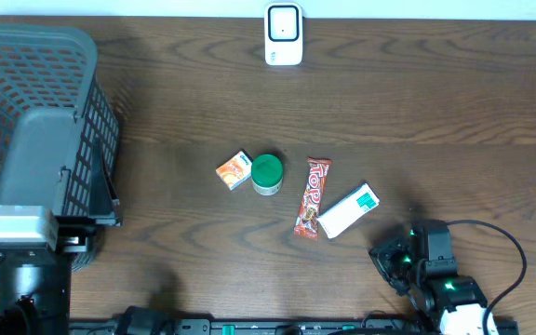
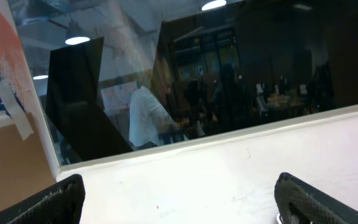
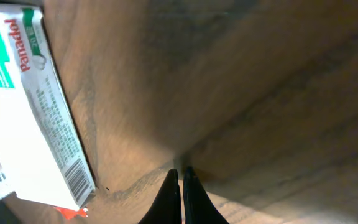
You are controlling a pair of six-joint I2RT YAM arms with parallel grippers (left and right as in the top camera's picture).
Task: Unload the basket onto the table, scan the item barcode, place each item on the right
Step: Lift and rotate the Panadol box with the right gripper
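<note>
Scanning looks not started yet. By the basket (image 1: 98, 119) on the left, the left gripper (image 2: 180, 202) is spread wide and empty. The white box (image 1: 348, 211) lies mid-table, well apart from the scanner (image 1: 284, 34). Just beside the box, the right gripper (image 3: 180, 186) is pressed together and holds nothing. The table (image 1: 454, 112) is dark wood. The room has a big dark window (image 2: 229, 74).

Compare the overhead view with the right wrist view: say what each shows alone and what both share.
Only overhead: the grey basket at left, the white scanner at the far edge, the small orange box, the green-lidded tub and the whole red snack bar. Only right wrist: the barcode printed along the white box, and the right pincer with its tips pressed shut. Both: that white box with green print, and the dark wooden table.
</note>
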